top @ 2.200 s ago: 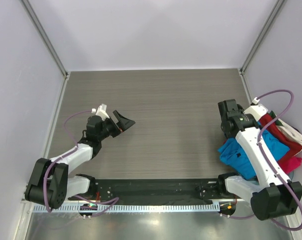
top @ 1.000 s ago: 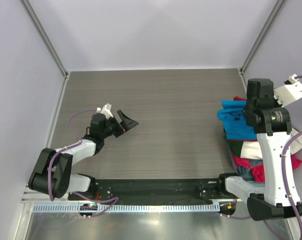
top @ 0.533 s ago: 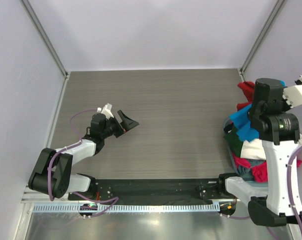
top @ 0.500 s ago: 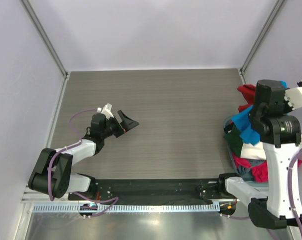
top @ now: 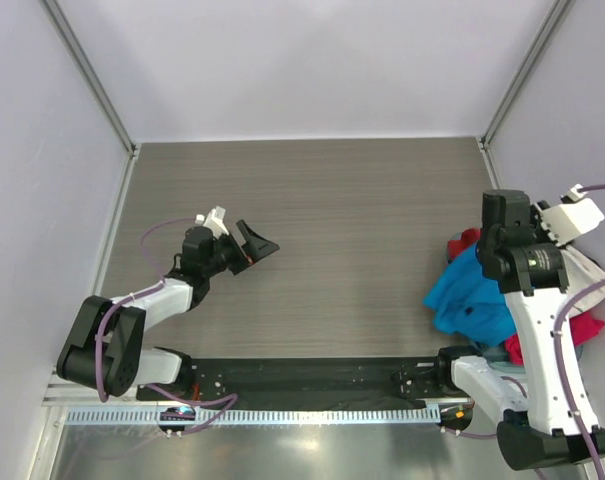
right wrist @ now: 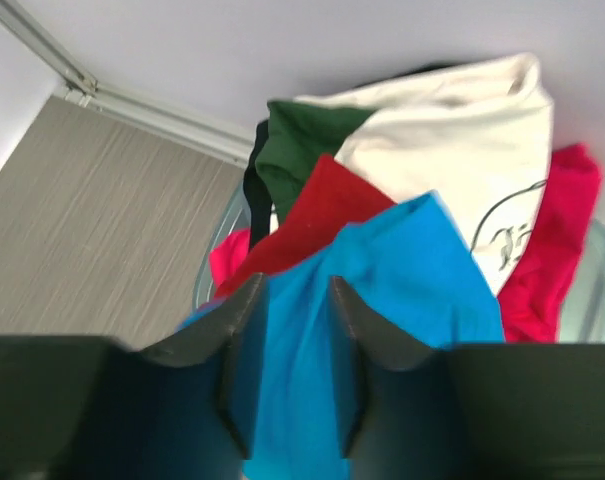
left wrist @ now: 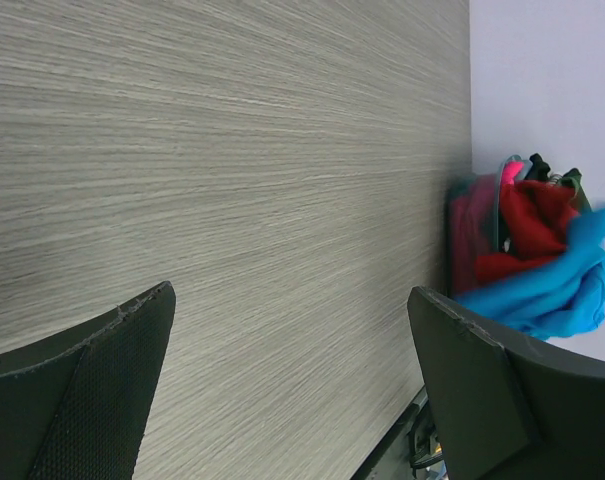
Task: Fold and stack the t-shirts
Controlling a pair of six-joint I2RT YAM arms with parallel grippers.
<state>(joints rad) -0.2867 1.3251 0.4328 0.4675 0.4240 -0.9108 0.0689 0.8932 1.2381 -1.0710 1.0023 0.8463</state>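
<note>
Top view: left gripper (top: 259, 247) is parked at 9 o'clock on the worktop (top: 342, 190), jaws spread wide, nothing held. Right gripper (top: 499, 238) is raised at 3 o'clock over the heap of t-shirts (top: 585, 325). The blue t-shirt (top: 469, 300) is slumped on top of that heap and over the bin's edge, at 7 o'clock of the right gripper, crumpled, not spread

Left wrist view: only bare worktop is seen between the wide jaws. The heap sits well apart at 3 o'clock, blue on its lower side

Right wrist view: jaws are part-open with blue cloth filling the gap; whether it is pinched or merely lying beneath cannot be told. The red t-shirt (right wrist: 317, 215) touches the blue at 11 o'clock of the jaws. The dark green t-shirt (right wrist: 302, 130) and white t-shirt (right wrist: 452, 130) are at 12, the magenta t-shirt (right wrist: 562, 240) at 3

Risks, as judged: the red one could be dragged along with the blue, caused by overlapping cloth. Two layers could be caught in a bunched grab, spoiling the fold. No help with flattening can be given by the left gripper from so far off
</note>
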